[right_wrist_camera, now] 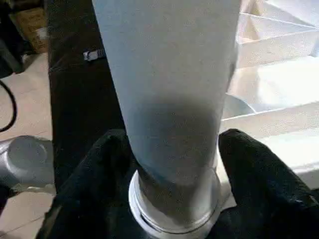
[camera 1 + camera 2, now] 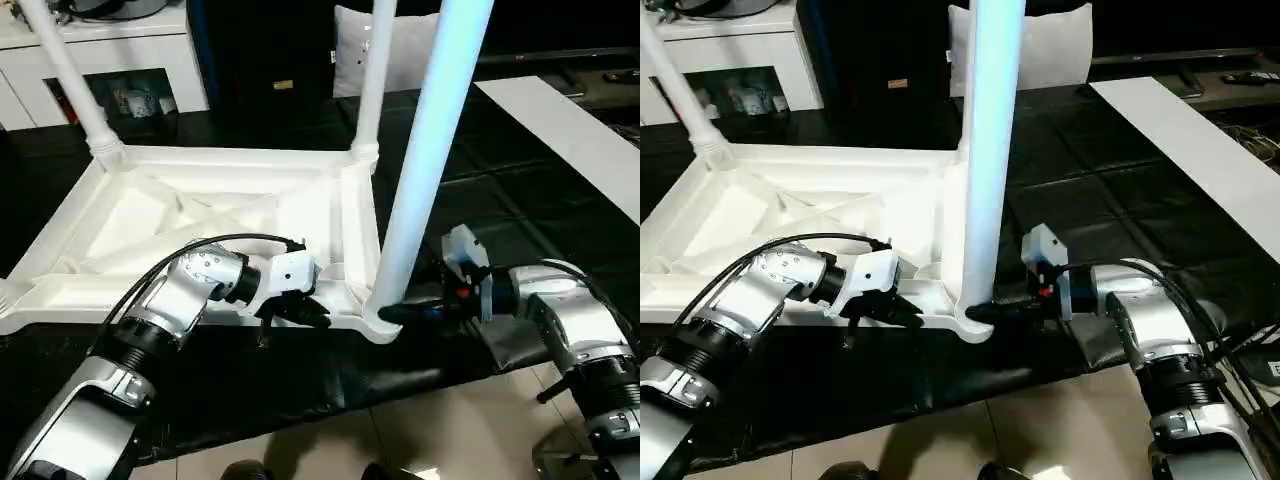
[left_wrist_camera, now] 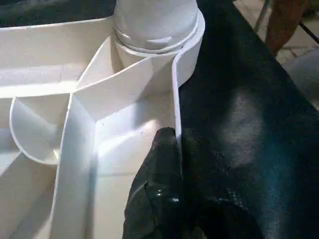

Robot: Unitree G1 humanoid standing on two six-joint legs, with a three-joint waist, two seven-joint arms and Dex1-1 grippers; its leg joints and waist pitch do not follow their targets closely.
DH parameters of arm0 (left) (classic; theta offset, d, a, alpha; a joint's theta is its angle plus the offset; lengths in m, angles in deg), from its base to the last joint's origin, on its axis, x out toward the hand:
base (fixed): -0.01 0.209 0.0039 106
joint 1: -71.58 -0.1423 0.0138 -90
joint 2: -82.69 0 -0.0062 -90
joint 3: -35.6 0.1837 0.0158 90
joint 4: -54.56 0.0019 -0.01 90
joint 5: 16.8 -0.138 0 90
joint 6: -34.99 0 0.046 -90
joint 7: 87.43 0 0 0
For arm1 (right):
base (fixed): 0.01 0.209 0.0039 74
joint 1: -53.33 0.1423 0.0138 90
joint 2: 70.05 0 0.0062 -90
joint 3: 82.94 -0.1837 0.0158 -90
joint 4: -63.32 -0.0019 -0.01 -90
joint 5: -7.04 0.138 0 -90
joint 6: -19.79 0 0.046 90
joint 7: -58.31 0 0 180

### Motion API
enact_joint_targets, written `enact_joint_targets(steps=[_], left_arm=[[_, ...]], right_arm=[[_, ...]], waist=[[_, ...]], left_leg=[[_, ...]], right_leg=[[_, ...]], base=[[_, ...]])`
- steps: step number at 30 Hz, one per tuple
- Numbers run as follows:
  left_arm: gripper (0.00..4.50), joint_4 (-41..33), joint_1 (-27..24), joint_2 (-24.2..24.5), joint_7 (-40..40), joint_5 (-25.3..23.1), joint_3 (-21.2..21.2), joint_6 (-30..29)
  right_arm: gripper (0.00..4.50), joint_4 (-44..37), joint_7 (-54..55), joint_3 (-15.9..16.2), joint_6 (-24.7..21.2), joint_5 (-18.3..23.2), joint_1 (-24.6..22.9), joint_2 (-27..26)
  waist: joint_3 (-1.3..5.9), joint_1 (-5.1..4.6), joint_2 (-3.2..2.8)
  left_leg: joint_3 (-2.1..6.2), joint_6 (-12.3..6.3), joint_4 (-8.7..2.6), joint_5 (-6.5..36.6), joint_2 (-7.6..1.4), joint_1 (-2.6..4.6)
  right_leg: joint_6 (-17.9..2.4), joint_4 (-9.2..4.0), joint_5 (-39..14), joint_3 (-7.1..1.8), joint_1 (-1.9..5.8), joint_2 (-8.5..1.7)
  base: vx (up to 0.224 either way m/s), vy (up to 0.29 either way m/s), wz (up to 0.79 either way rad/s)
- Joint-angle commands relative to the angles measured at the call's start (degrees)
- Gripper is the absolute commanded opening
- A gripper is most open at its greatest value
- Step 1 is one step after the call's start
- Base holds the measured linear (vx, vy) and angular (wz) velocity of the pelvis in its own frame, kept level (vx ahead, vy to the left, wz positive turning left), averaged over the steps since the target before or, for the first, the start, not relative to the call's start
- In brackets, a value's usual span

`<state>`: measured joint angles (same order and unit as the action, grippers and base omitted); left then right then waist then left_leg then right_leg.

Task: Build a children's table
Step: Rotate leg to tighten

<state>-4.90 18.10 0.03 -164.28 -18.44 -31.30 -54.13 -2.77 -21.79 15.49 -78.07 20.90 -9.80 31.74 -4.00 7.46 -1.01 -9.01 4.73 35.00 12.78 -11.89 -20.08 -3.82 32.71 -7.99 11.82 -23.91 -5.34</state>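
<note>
- The top [image 2: 200,215] lies upside down on the black table [image 2: 480,200], ribbed side up, its near long edge along the table's front edge; this way the corner sockets face up for the legs.
- Three legs stand in sockets: two at the far corners [image 2: 70,75] [image 2: 372,80] and one at the near right corner [image 2: 425,150].
- The right gripper [image 1: 174,164] clasps the near right leg just above its collar [image 1: 174,209], one finger on each side of the tube. Judged from that low hold, it is turning or steadying the leg in its thread.
- The left gripper [image 3: 167,189] pinches the top's near rim [image 3: 175,99] just beside that same socket, fingers on either side of the thin wall, probably to keep the top from twisting while the leg is worked.
- The legs' upper ends are cut off by the frame.
- The near left corner is cut off by the frame's left edge, so I cannot tell whether its socket is filled.
- How far the collar is threaded in cannot be made out.
- A white cabinet [image 2: 110,60] stands beyond the table's far left corner.
</note>
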Motion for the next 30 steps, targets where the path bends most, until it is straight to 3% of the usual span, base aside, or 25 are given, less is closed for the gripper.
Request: enact_joint_targets(steps=[1,7,12,17,18,20,23,24,25,26,27,28,30], left_arm=[[0.00,-1.7,0.3,-0.1,-2.3,0.4,1.3,1.4],[0.00,-1.3,0.4,-0.1,-2.9,0.4,1.2,1.8],[0.00,-1.3,0.4,-0.3,-2.8,0.9,0.8,0.6],[0.00,-2.3,0.8,-2.0,0.9,1.5,-0.6,-5.9],[0.00,-2.1,1.1,-3.0,2.9,1.5,-1.2,-7.5],[0.00,-1.7,1.5,-4.2,5.5,1.2,-1.8,-8.8],[0.00,-0.9,2.3,-6.4,10.3,0.3,-2.6,-11.3],[0.00,0.0,3.2,-8.3,14.3,-0.1,-3.4,-13.9],[0.00,0.4,3.5,-8.9,15.4,-0.1,-3.7,-14.5],[0.00,1.6,4.4,-10.4,18.3,0.0,-4.5,-15.6],[0.00,2.4,5.0,-11.2,20.1,-0.1,-5.0,-16.1],[0.00,3.6,5.9,-12.6,23.1,-0.2,-5.9,-17.0],[0.00,4.6,6.9,-14.1,26.0,-0.3,-7.0,-18.1]], right_arm=[[2.66,0.2,-1.0,0.3,0.2,0.6,0.1,0.3],[2.09,-0.2,-2.9,1.0,-1.2,1.2,0.1,0.5],[1.96,-1.3,-3.6,1.2,-2.8,1.9,-0.7,0.6],[1.94,-3.5,4.2,-1.1,-9.7,3.6,-1.4,-3.0],[1.94,-3.7,8.0,-1.7,-12.2,3.3,-1.2,-4.4],[1.94,-3.6,11.4,-2.3,-13.0,2.9,-0.9,-6.0],[1.94,-3.9,17.3,-3.0,-14.4,2.3,-0.4,-9.0],[1.94,-3.7,21.6,-3.3,-15.4,1.4,0.1,-11.2],[1.94,-3.7,22.7,-3.3,-15.2,1.0,0.3,-11.8],[1.94,-3.9,25.3,-3.4,-15.2,0.7,0.6,-13.5],[1.94,-4.0,26.9,-3.7,-15.8,0.8,0.8,-14.6],[1.94,-3.7,31.7,-4.6,-17.7,-0.2,1.5,-16.7],[1.94,-2.7,37.6,-5.7,-19.4,-1.3,2.6,-19.1]], waist=[[5.02,-0.18,0.88],[5.21,0.41,0.84],[5.28,0.52,0.82],[5.12,0.33,0.78],[4.88,0.30,0.67],[4.81,0.16,0.80],[4.55,-0.61,0.58],[4.46,-1.58,0.35],[4.46,-1.58,0.35],[4.49,-2.40,0.28],[4.49,-3.07,-0.11],[4.65,-3.69,-0.33],[4.73,-4.69,-0.34]], left_leg=[[-0.08,-5.55,-3.42,2.2,-1.50,-0.42],[-0.13,-5.55,-3.34,1.6,-1.54,-0.39],[-0.09,-5.06,-3.36,1.9,-1.53,-0.36],[-0.09,-4.78,-3.47,1.6,-1.65,-0.45],[-0.10,-3.99,-3.49,2.6,-1.36,-0.24],[-0.25,-3.40,-3.45,3.8,-0.93,-0.09],[-0.34,-2.72,-3.33,6.7,-0.58,0.31],[-0.11,-2.63,-3.33,8.4,-0.91,0.37],[-0.11,-2.63,-3.33,8.4,-0.91,0.37],[0.24,-2.63,-3.38,9.3,-1.24,0.12],[0.53,-2.71,-3.51,10.3,-1.72,0.34],[1.01,-2.77,-3.68,10.9,-2.22,-0.04],[1.19,-2.45,-3.78,12.0,-2.48,0.15]], right_leg=[[0.7,-4.35,-21.2,-4.09,4.71,-3.85],[0.9,-4.24,-20.7,-4.09,4.66,-3.83],[1.2,-4.34,-21.1,-4.00,4.72,-3.81],[0.5,-4.30,-20.5,-4.05,4.75,-3.83],[1.4,-4.87,-22.9,-3.80,4.59,-3.80],[2.5,-5.37,-25.2,-3.50,4.61,-3.74],[5.5,-6.72,-29.7,-2.51,4.36,-3.41],[6.4,-7.37,-30.3,-1.80,4.48,-3.29],[6.4,-7.37,-30.3,-1.80,4.48,-3.29],[6.8,-7.65,-29.8,-1.38,4.92,-3.30],[6.4,-7.93,-29.4,-1.16,5.06,-3.48],[6.0,-7.62,-27.6,-1.03,5.72,-3.75],[4.9,-7.56,-26.3,-1.16,5.72,-4.21]], base=[[0.000,0.000,0.00],[0.000,0.000,0.00],[0.000,0.000,0.00],[0.000,0.000,0.00],[0.000,0.000,0.00],[0.000,0.000,0.00],[0.000,0.000,0.00],[0.000,0.000,0.00],[0.000,0.000,0.00],[0.000,0.000,0.00],[0.000,0.000,0.00],[0.000,0.000,0.00],[0.000,0.000,0.00]])
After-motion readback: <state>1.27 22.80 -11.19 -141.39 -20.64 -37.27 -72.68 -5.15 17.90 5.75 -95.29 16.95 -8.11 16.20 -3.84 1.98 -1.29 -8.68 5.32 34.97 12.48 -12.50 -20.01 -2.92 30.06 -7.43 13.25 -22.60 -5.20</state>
